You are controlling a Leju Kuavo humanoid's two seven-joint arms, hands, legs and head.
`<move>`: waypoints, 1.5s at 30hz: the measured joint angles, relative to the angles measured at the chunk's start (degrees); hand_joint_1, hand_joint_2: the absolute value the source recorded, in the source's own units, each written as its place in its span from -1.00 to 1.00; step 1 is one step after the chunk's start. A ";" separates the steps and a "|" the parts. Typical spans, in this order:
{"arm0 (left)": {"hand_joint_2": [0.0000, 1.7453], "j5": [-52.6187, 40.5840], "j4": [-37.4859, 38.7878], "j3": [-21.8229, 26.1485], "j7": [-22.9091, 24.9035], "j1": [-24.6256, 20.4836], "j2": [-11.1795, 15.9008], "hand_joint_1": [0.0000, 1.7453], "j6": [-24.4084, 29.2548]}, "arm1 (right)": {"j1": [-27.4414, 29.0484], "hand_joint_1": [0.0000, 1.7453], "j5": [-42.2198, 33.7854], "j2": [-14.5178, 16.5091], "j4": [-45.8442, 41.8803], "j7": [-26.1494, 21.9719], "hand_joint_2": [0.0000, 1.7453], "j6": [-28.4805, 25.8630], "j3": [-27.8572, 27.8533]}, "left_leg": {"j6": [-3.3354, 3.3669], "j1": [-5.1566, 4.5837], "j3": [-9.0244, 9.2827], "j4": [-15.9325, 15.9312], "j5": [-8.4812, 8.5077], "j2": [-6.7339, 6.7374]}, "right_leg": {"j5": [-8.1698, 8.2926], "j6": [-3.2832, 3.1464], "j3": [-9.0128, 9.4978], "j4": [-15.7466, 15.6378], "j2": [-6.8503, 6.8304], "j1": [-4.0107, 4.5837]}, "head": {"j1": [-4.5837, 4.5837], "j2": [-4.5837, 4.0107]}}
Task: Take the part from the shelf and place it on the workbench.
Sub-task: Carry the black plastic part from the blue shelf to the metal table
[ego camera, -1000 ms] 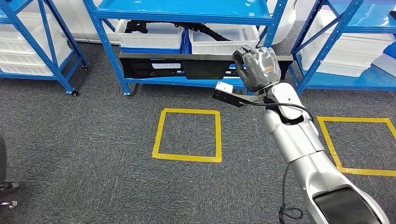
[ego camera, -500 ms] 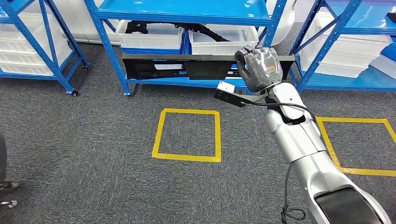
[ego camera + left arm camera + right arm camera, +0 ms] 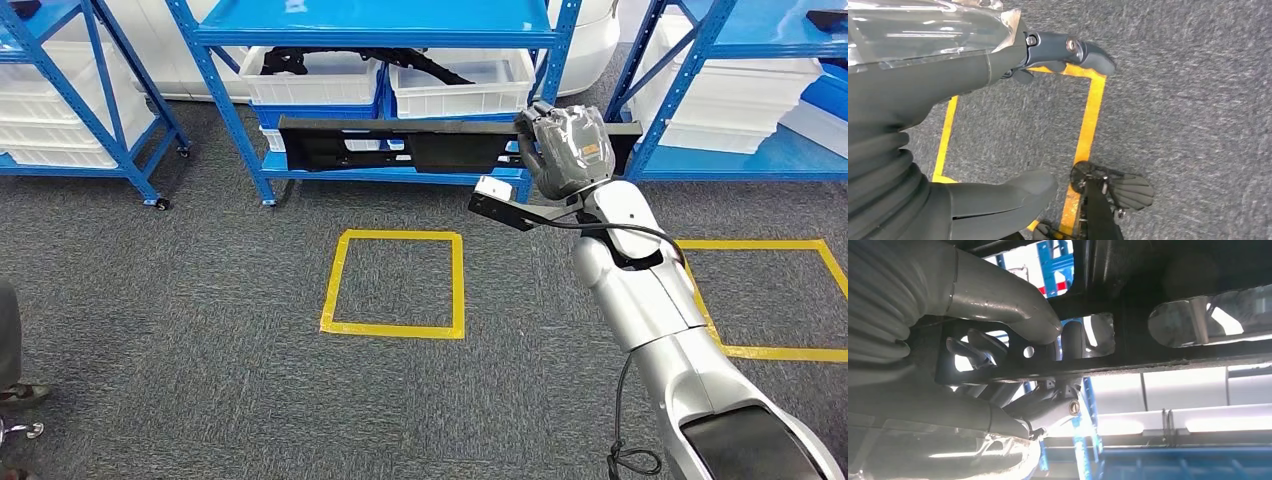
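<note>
The part [image 3: 400, 148] is a long, flat black panel with cut-outs, held level across the front of the blue shelf's [image 3: 380, 35] lower tier. My right hand [image 3: 568, 150] grips it near its right end. In the right wrist view the thumb [image 3: 998, 295] lies over the black part [image 3: 1148, 300] and the darker fingers hook through its openings. My left hand [image 3: 923, 90] hangs over the grey carpet with its fingers apart and holds nothing.
White bins [image 3: 320, 75] with more black parts stand on the shelf behind the panel. Further blue racks stand at the left [image 3: 60, 70] and right [image 3: 720, 100]. Two yellow tape squares [image 3: 395, 330] [image 3: 770, 350] mark the carpet. A person's shoe [image 3: 15, 395] shows at the left edge.
My right hand has shifted slightly right along the shelf front with the black part in its grip. The head view has also shifted a little.
</note>
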 joint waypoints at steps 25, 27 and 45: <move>1.00 -0.09 -0.15 0.13 -0.11 -0.45 -0.02 -1.00 -0.16 | -0.38 1.00 0.14 -0.50 -0.38 0.04 1.00 0.30 -0.22 | 4.86 -2.65 0.07 1.35 -2.70 -0.29 | -2.30 0.57 -1.60 6.56 -0.11 2.25 | 0.65 0.00; 1.00 -0.09 -0.15 0.15 -0.11 -0.45 -0.10 -1.00 -0.14 | -0.66 1.00 0.15 -0.44 -0.49 0.04 1.00 0.29 -0.23 | 4.39 -2.80 -0.55 1.26 -1.60 -0.29 | -2.68 -0.20 3.00 -0.07 -0.17 2.86 | 0.62 0.00; 1.00 -0.91 -0.14 0.84 -0.96 0.01 0.00 -1.00 1.46 | -1.53 1.00 0.69 0.04 -0.32 0.11 1.00 0.48 -0.11 | 1.39 -1.01 6.36 2.67 -9.95 -1.00 | 3.59 -0.78 -3.73 -0.79 -0.30 1.65 | 0.66 0.00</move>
